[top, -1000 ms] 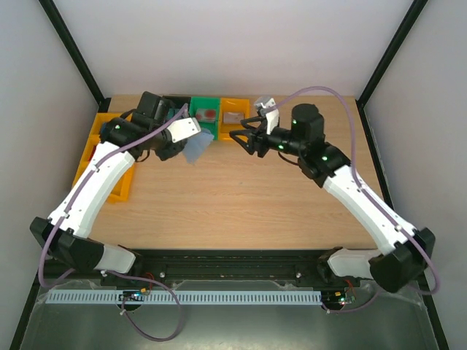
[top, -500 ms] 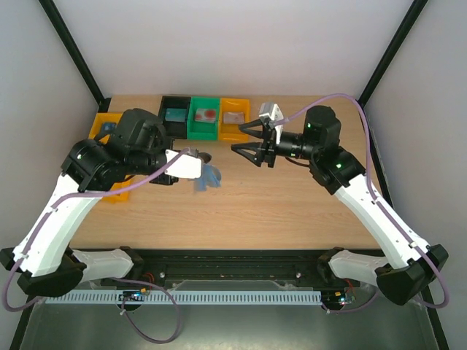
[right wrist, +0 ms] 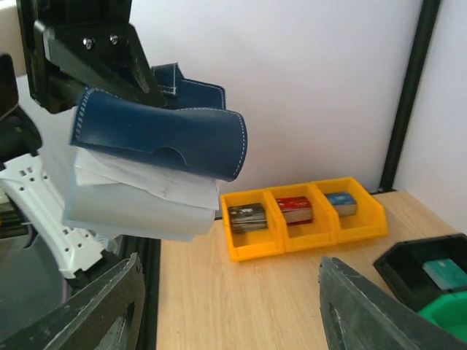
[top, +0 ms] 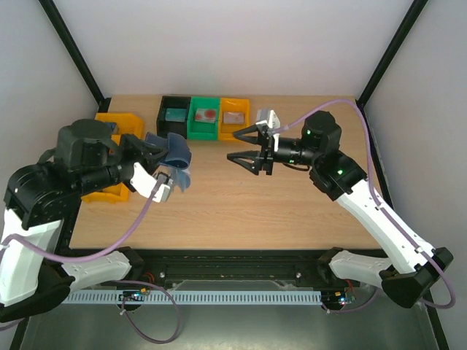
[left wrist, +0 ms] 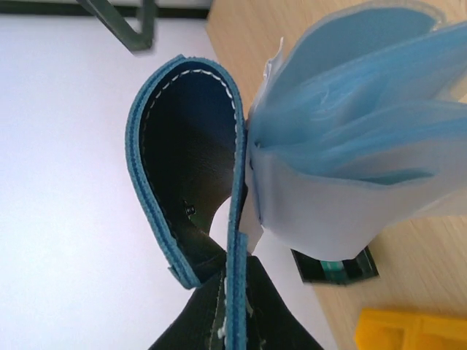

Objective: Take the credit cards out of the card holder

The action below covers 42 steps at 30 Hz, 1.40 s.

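At the far left a yellow bin (top: pixel 117 122) sits on the worktop (top: pixel 241 208). My left pincer (left wrist: pixel 230 295) is clamped on the card holder (top: pixel 172 147) near where cover and sleeves join, and holds it up off the worktop. The navy cover curls over, and the pale blue sleeves (left wrist: pixel 350 138) fan out beside it. Whether any credit cards are in those sleeves I cannot tell. Along the far edge a black bin (top: pixel 175 114), a green bin (top: pixel 204 118) and a second yellow bin (top: pixel 235 115) stand side by side, each with something small inside. My right pincer (top: pixel 243 146) hangs above the worktop to the right of the holder and apart from it. Its fingers are spread wide, gripping nothing, and point toward the holder.
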Available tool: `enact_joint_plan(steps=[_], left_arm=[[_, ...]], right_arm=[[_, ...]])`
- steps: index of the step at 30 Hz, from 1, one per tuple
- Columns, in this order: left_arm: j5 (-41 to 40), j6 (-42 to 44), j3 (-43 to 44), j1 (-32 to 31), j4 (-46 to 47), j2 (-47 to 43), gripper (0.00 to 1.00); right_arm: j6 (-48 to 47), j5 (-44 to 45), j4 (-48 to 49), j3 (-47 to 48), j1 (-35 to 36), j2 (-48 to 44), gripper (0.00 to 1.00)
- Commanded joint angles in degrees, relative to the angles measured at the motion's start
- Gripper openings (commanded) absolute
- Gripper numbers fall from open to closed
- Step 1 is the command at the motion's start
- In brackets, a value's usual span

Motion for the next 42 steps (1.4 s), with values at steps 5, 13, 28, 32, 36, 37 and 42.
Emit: enact_joint_plan(steps=[5,13,28,32,36,37,42], left_arm=[[30.0,-19.0,4.7,2.2,1.5,1.8,0.02],[44.4,-24.5,6.9,5.1,-0.5,4.6,0.02],[49.9,-30.3,3.4,5.9,0.3,6.2,0.02],[49.8,-31.2,2.4,5.9,0.8,5.7,0.02],[48.9,-32.3,1.6,5.8,1.6,5.8,0.02],[48.5,-32.7,1.3,5.8,1.9,5.9,0.02],[47.1,-35.3,0.7,5.8,3.5,6.1,0.02]], right_arm=[[-4.0,0.0,-0.4,2.7,4.9,0.0,0.65],[-6.5,-2.5,-0.7,0.7,5.3,-4.2,0.68],[2.6,-2.0,10.0,-0.3,10.0,-3.9,0.80],[3.0,-3.7,9.8,0.2,10.3,-3.1,0.54],[1.5,-9.7,5.4,2.2,10.3,-1.2,0.64],[0.7,-10.2,3.4,3.2,10.4,-0.5,0.65],[-0.3,-10.1,1.4,3.7,10.4,0.4,0.67]])
